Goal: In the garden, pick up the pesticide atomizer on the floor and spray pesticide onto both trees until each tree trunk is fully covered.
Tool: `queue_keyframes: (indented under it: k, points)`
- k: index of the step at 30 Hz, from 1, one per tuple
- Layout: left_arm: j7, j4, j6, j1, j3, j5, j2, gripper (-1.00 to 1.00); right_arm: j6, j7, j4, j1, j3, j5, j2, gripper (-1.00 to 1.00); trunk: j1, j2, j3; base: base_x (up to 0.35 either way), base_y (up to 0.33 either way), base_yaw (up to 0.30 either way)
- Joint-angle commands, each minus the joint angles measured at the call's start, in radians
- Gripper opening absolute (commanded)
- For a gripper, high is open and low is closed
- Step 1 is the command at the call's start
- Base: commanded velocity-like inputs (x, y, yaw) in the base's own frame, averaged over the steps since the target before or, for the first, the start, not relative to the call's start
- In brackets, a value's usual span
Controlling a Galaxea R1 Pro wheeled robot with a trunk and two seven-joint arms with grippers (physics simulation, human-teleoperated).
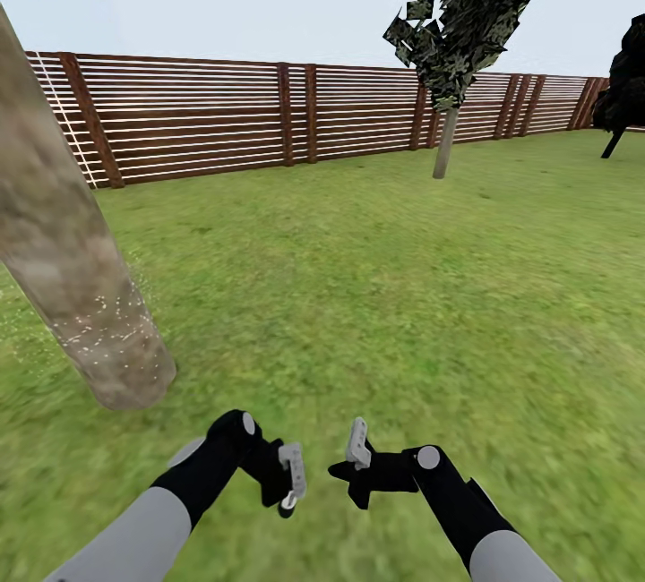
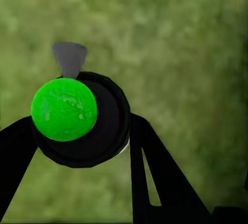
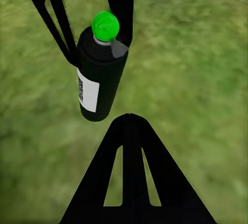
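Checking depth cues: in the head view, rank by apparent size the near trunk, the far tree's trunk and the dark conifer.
1. Near trunk, largest, though nearness inflates it.
2. Dark conifer, cut by the frame edge.
3. Far tree's trunk, smallest, and farther off.

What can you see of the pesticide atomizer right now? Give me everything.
The pesticide atomizer is a small, glossy black cylindrical bottle. It has a bright green ball-shaped cap and a white label on its side, with print too small to read. A grey wedge-shaped nozzle sticks out beside the cap. The left gripper holds it, with its jaws closed on the upper body just under the cap. The bottle is off the grass, and nothing else touches it.
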Motion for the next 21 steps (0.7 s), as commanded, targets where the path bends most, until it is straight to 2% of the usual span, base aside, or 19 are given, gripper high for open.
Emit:
queue_keyframes:
  k: [1, 7, 21]
  points:
    - [-0.005, -0.001, 0.01, -0.001, -0.005, -0.005, -0.004, -1.0, -0.009, 0.001, -0.001, 0.0, -0.001, 0.01, 0.0, -1.0, 0.0, 0.0, -0.001, 0.0, 0.0, 0.0]
    - [-0.005, 0.0, 0.011, 0.0, -0.008, -0.01, -0.032, -1.0, -0.009, 0.001, -0.001, 0.0, -0.001, 0.01, 0.0, -1.0, 0.0, 0.0, -0.001, 0.0, 0.0, 0.0]
    - [-0.003, 0.0, 0.011, 0.0, -0.008, -0.011, -0.035, -1.0, -0.009, 0.002, -0.021, 0.0, 0.0, 0.01, 0.028, -1.0, 0.0, 0.0, -0.001, 0.0, 0.0, 0.0]
